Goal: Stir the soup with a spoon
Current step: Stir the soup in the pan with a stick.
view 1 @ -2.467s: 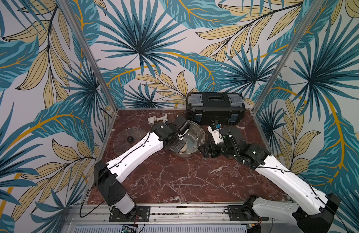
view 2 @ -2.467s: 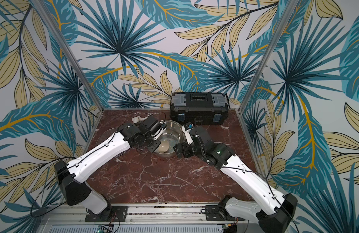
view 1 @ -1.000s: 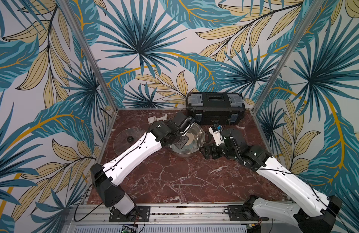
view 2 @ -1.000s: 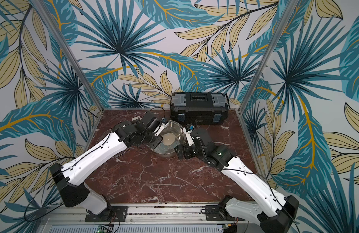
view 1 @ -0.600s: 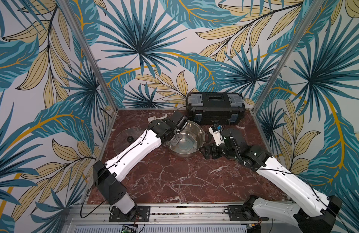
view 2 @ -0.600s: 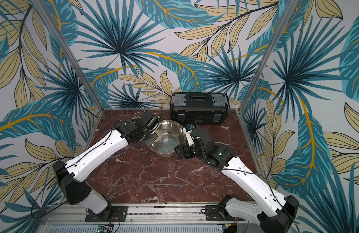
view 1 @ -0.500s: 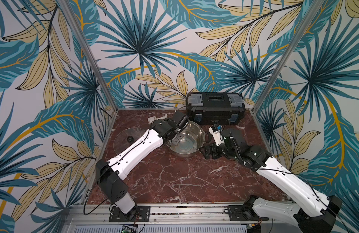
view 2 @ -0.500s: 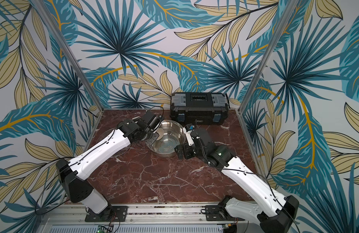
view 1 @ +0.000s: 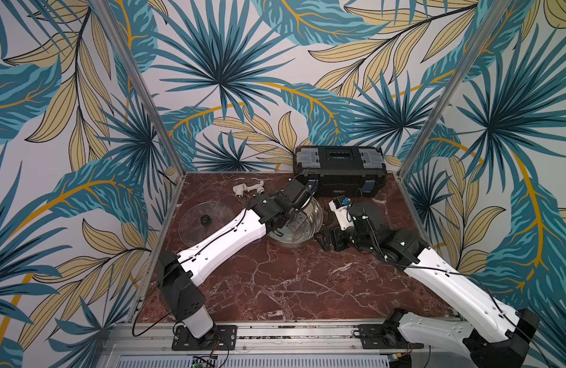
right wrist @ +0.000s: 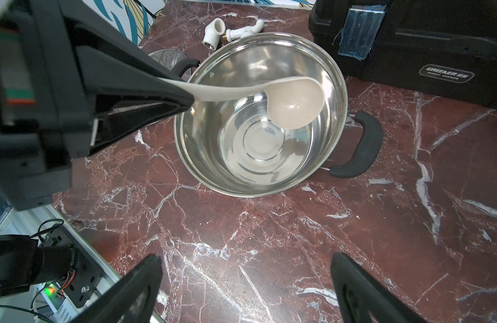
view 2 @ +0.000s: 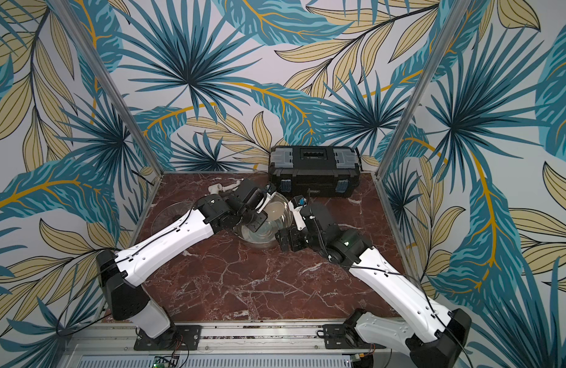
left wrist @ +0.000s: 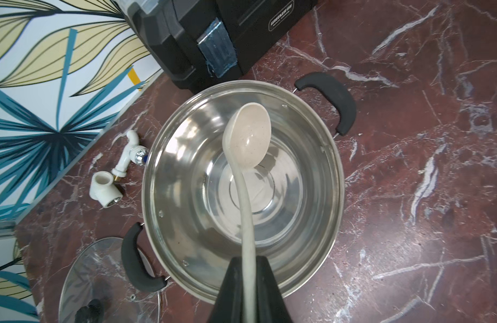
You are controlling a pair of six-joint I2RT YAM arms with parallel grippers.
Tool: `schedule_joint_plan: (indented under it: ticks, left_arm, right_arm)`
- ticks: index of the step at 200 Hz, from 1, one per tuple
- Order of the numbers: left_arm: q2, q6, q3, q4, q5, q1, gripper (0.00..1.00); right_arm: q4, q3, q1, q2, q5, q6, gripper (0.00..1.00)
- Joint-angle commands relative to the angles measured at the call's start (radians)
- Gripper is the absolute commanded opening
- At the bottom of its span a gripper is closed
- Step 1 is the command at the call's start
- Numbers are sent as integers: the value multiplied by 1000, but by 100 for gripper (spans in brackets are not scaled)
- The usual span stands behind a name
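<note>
- Left gripper [left wrist: 248,267] – pressed together on the slim handle of the cream plastic ladle [left wrist: 247,134]. The handle crosses the rim of the steel pot [left wrist: 169,156], and the round bowl hangs inside the rim line toward the far wall.
- The ladle bowl appears to sit above the bare, empty pot bottom and not on it; the wrist views do not settle the height.
- Right gripper [right wrist: 245,258] – spread wide and empty, well above the marble table [right wrist: 269,237], just beside the pot near its black side handle [right wrist: 364,145].
- Glass lid [view 1: 192,220] lies flat on the table on the pot's left. White pipe fitting [left wrist: 104,190] and small tap [left wrist: 129,151] lie behind it, and the black toolbox [view 1: 339,172] stands at the back wall.
- Progress, as a judgement: lid off and ladle grasped are done, and stirring looks under way. What is left is to lower the bowl into the pot again and circle it.
- Against the top views 2.5 s earlier: the ladle bowl has gone from the pot's near middle to its far side, and the left wrist has swung round. The right arm has barely moved.
</note>
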Motion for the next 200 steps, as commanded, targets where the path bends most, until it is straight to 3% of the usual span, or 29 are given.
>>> schedule_joint_plan:
  ticks: [1,52,108,157,200]
  left_arm:
    - [-50,-44,-13,-20,86,2,0]
    - [-106,-70,-39,-194,114,3,0]
    - [-125,-47,-64,-299,3,63,0]
    - [-55,7,-1,-270,-178,86,0]
    - [0,-10,51,-136,-164,80,0]
  right_arm:
    - [-10,-8,6,-16,6,-4,100]
    - [7,-8,6,-7,-7,-2,99]
    - [16,-20,6,-1,-14,0,100]
    - [17,-31,5,-11,-7,2,99]
    - [19,-34,5,-13,-3,6,100]
